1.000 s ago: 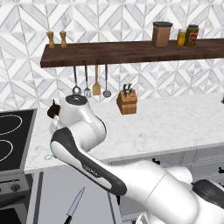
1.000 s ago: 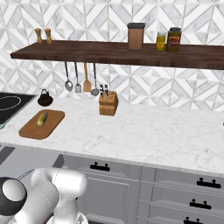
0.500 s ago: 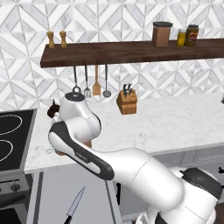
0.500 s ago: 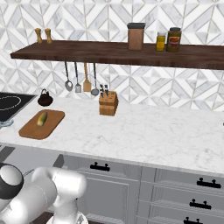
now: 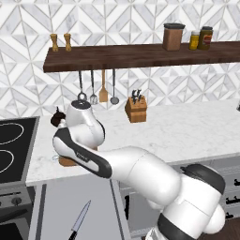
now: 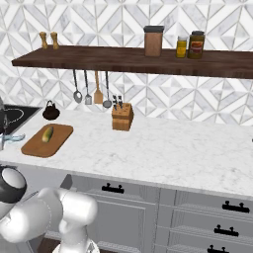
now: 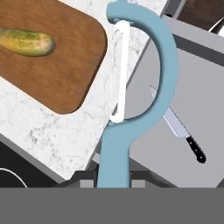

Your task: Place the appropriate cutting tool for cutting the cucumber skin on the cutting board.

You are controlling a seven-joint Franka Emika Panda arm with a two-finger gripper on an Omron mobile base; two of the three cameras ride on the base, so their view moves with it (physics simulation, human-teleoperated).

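Swinging further left over the last second, the arm now carries the light-blue peeler [image 7: 144, 87], clamped in the gripper [image 7: 113, 177], just beside the cutting board [image 7: 65, 65] holding the cucumber [image 7: 26, 41], nearly ready for placement.

A kitchen: marble counter [image 6: 163, 153] beside a stove [image 5: 11, 150], utensils [image 6: 89, 91] and knife block [image 6: 121, 116] under a jar-lined shelf [image 6: 133, 58].
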